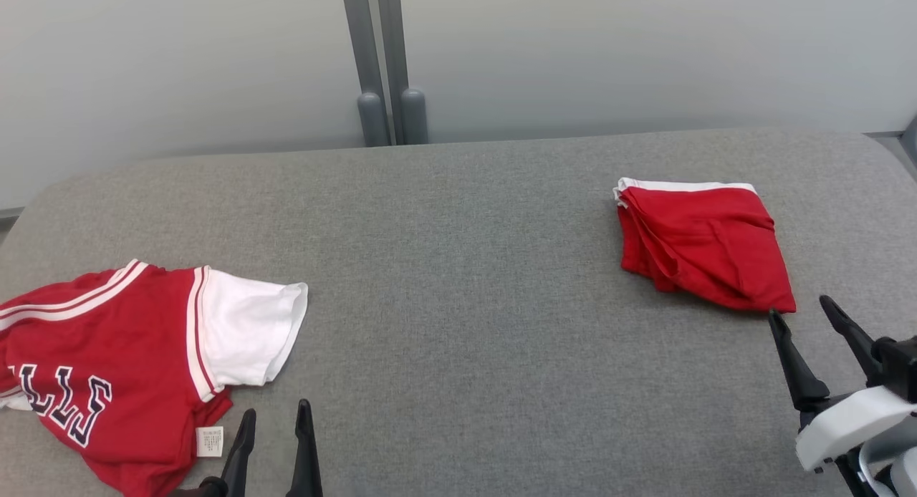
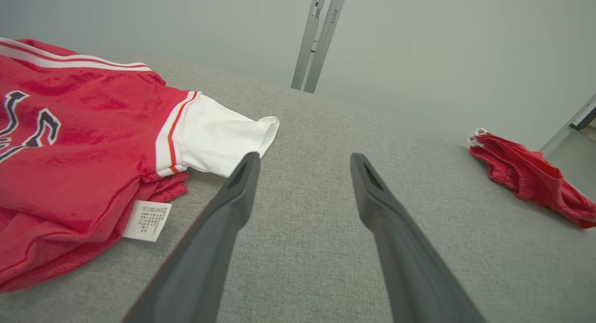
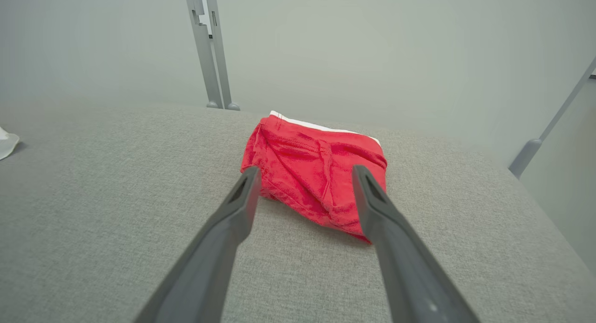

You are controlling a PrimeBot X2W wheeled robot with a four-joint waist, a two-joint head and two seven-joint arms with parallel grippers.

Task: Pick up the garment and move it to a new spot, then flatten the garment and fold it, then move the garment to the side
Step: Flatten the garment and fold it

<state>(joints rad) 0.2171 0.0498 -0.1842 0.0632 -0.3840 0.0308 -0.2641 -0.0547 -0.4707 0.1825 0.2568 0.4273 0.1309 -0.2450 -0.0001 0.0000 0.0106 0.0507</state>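
Note:
A folded red garment [image 1: 702, 243] with a white band along its far edge lies flat on the right of the grey padded table [image 1: 458, 282]. My right gripper [image 1: 799, 306] stands open just in front of its near corner, holding nothing. Seen from the right wrist, that gripper [image 3: 306, 168] frames the folded garment [image 3: 316, 160] without gripping it. A red jersey [image 1: 107, 354] with a white sleeve and dark lettering lies loosely spread at the left. My left gripper [image 1: 276, 407] is open beside its hem. In the left wrist view the left gripper [image 2: 305, 156] is empty, right of the jersey [image 2: 84, 141].
Two grey posts [image 1: 383, 60] rise behind the table's far edge against a pale wall. A white care label [image 1: 210, 441] sticks out from the jersey's hem near my left fingers. Bare grey cloth stretches between the two garments. The table's right edge runs close to my right arm.

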